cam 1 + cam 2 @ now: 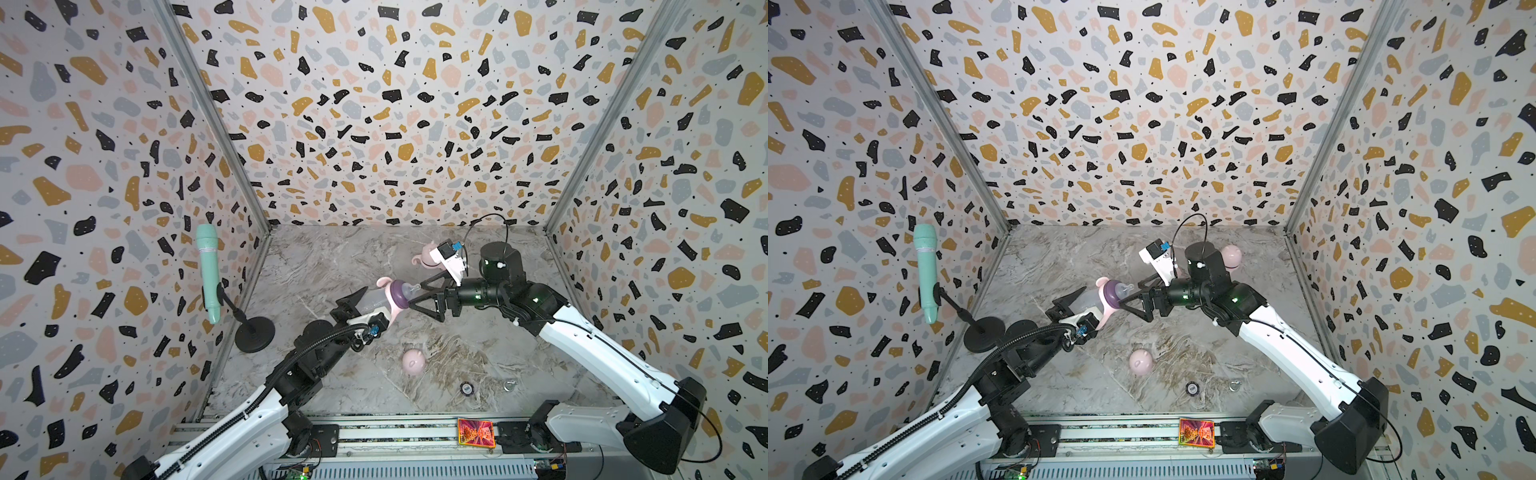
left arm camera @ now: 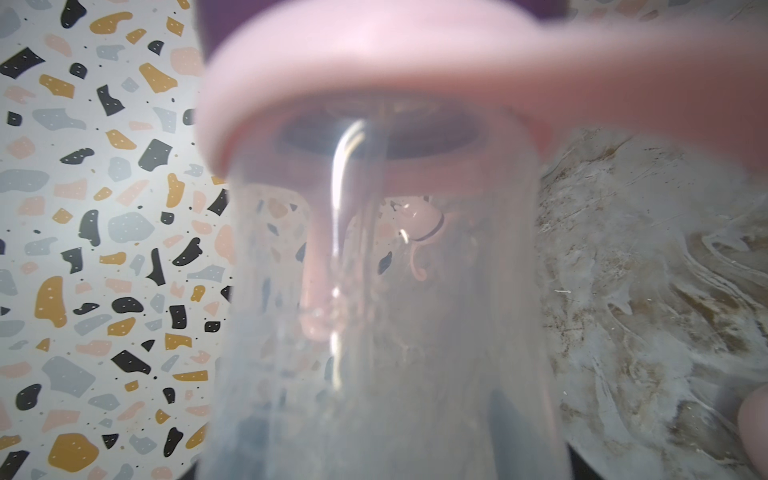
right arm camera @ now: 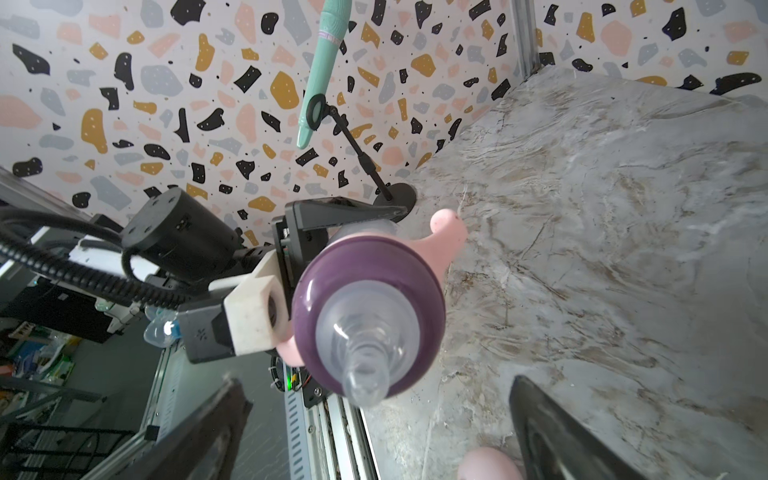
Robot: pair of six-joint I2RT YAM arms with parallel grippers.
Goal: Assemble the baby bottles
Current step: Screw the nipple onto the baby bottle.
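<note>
Clear bottle (image 2: 374, 332) clamped in left pincer (image 1: 372, 307); right pincer (image 1: 414, 296) spread apart, tips flanking the teat (image 3: 365, 365)

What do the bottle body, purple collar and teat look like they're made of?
Bottle body: clear, faintly frosted plastic; the patterned wall shows through it. Purple collar: opaque hard plastic, glossy, with bright highlights. Teat: translucent, probably soft silicone, though softness cannot be seen.
</note>
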